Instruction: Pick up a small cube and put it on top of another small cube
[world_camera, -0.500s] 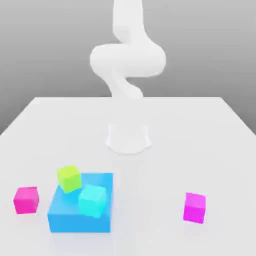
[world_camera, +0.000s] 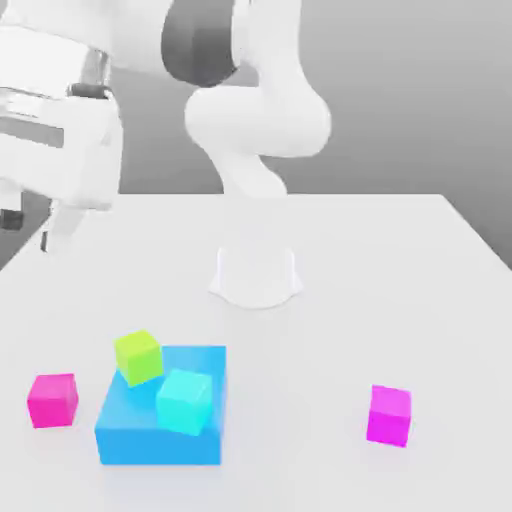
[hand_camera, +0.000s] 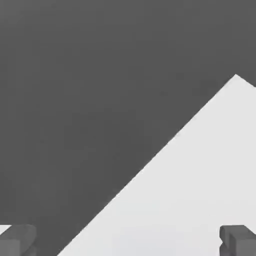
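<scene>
Exterior view: shows the pincer (world_camera: 31, 228) high at the exterior view's left, fingers spread wide, with nothing held between them. Well below, at the same side of the tabletop (world_camera: 330, 325), find the hot-pink cube (world_camera: 53, 401), upright and just beside the big blue block (world_camera: 160, 446). Likely light and stiff, plain-faced, hard to crush; might slip or twist if pinched off-centre or across corners. Best taken by two opposite upright faces, about mid-height, fingers squared to the sides and kept off the block's near edge. Needs a move out over the cube, then a straight descent. On the block, as far as can be judged, the lime cube (world_camera: 138, 358) and the cyan cube (world_camera: 185, 402); well apart, toward the exterior view's right, the magenta cube (world_camera: 390, 416). Cannot tell which to stack on. Beneath, a pale, smooth, flat surface, perhaps slick enough to let a nudged cube slide. Beyond, a plain grey backdrop (world_camera: 400, 90); in the hand view, dark grey ground (hand_camera: 90, 100) past the tabletop's straight edge and corner.
</scene>
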